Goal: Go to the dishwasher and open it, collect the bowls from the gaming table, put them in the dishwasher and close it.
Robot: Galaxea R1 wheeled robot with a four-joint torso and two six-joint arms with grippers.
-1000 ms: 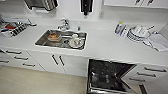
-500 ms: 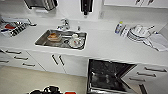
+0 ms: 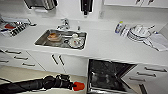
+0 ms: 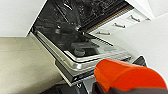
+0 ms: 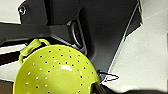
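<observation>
Nowhere any legible writing or brand. Left arm (image 3: 27, 85) reaches in low and level from the left; left tool (image 3: 75, 86) grips an orange bowl (image 3: 79, 86). Dishwasher (image 3: 107, 76) sits just beyond the tool, under the bench (image 3: 107, 45), door dropped open, interior dark. Left wrist view adds the lowered door's inner face and steel edge (image 4: 82, 58) close beyond the bowl (image 4: 127, 75). Right wrist view gives a yellow-green perforated bowl with a loop handle (image 5: 55, 72) at the right tool; whether it is gripped, cannot tell.
</observation>
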